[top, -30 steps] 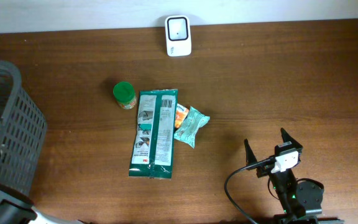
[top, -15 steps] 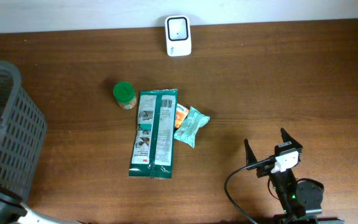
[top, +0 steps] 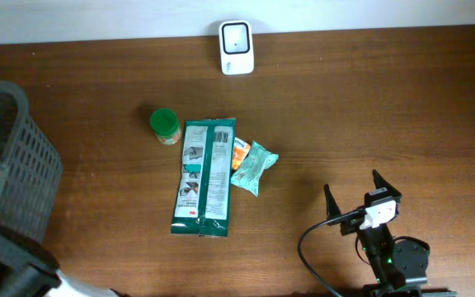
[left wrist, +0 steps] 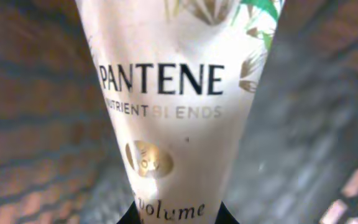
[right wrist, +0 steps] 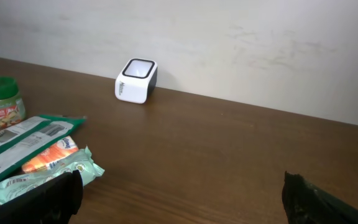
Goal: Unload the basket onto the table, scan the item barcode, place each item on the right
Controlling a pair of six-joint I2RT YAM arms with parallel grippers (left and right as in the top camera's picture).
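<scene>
Brown counter (top: 369, 99) carries the scanner (top: 237, 36) at its far edge; inside the grey basket (top: 23, 165) the left claw (left wrist: 179, 214) pinches the Pantene tube (left wrist: 173, 93), likely to lift it there, right claw (right wrist: 188, 196) gaping empty.

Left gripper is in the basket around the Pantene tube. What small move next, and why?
Probably lift the Pantene tube straight up out of the basket: the left gripper looks closed on it, basket walls surround it, and the scanner stands across the table.
</scene>
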